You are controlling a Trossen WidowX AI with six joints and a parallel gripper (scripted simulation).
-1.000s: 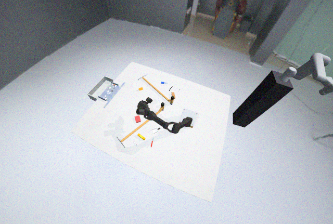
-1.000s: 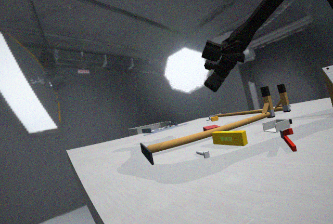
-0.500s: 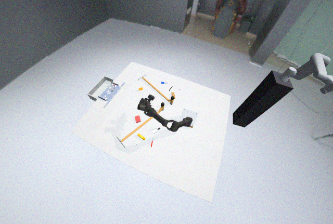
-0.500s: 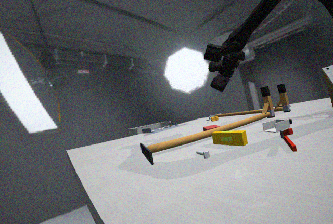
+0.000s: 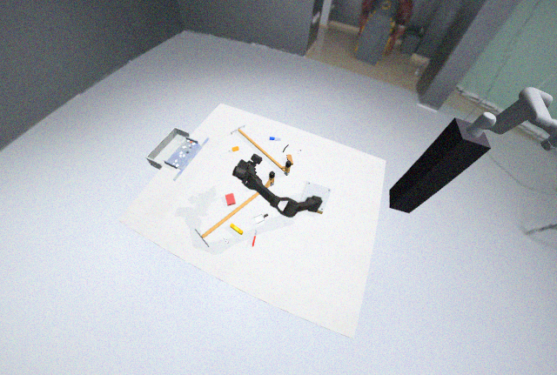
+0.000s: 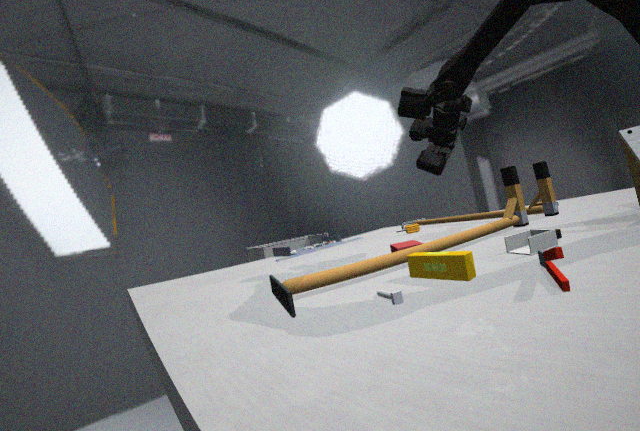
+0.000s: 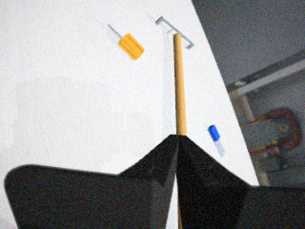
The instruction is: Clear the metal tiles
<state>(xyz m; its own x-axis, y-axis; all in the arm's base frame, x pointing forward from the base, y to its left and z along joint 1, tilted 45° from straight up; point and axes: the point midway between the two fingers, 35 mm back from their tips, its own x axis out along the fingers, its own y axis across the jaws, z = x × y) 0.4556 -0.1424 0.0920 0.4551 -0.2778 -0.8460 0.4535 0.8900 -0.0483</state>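
Note:
My gripper is shut and empty, high above the table. The steel bench plate lies at the table's far left edge with several small pale tiles on it. The grey catch box adjoins its outer end. One long wooden tool has a grey head with turned ends and lies beyond the gripper. Another long wooden tool has a flat dark blade and lies nearer the exterior camera. Each has an upright, black-topped grip.
A red block, a yellow block, an orange-handled tool, a blue-handled item and a red-handled tool lie around the long tools.

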